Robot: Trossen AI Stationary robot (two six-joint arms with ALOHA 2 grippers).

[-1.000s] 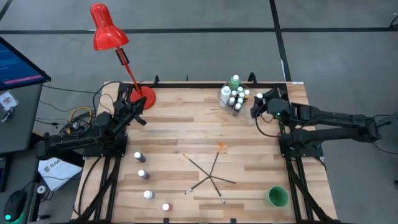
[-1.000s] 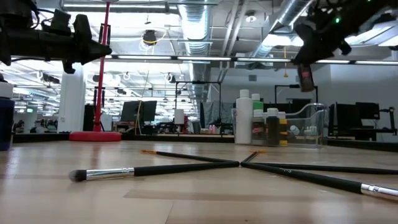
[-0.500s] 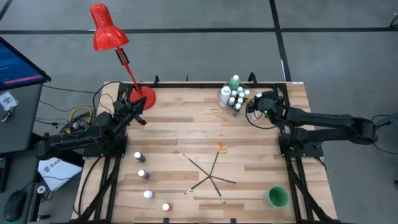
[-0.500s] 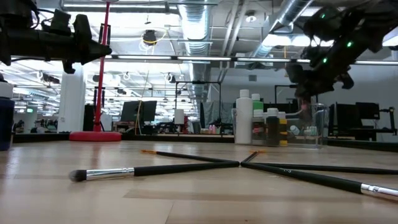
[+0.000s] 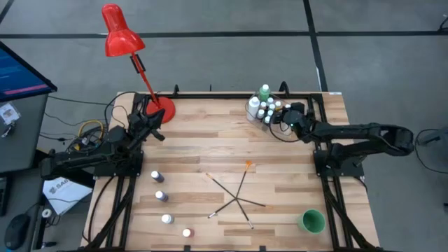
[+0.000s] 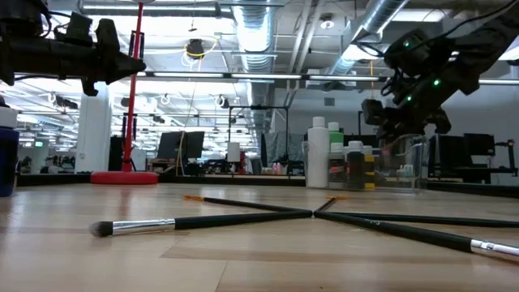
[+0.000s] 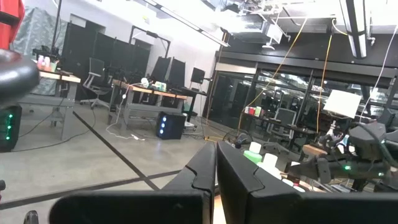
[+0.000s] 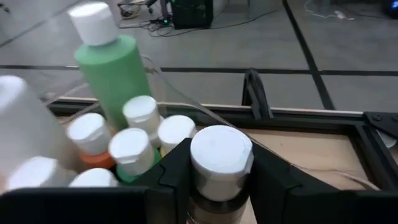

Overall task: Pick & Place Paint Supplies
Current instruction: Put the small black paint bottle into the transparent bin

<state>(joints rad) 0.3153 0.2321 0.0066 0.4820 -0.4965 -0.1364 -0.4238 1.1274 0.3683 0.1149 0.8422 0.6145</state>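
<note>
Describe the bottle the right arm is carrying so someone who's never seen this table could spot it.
Find the clear plastic tub at the table's far edge, crowded with bottles around a tall green bottle. The right gripper hangs at the tub's right side, shut on a small white-capped bottle. It alone is clamped between dark fingers.

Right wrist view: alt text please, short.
The right gripper holds a small white-capped paint bottle between its dark fingers, at the clear plastic tub. In the tub stand a tall green bottle with a white cap and several small white-capped bottles. Behind are the table's black frame and grey floor.
</note>
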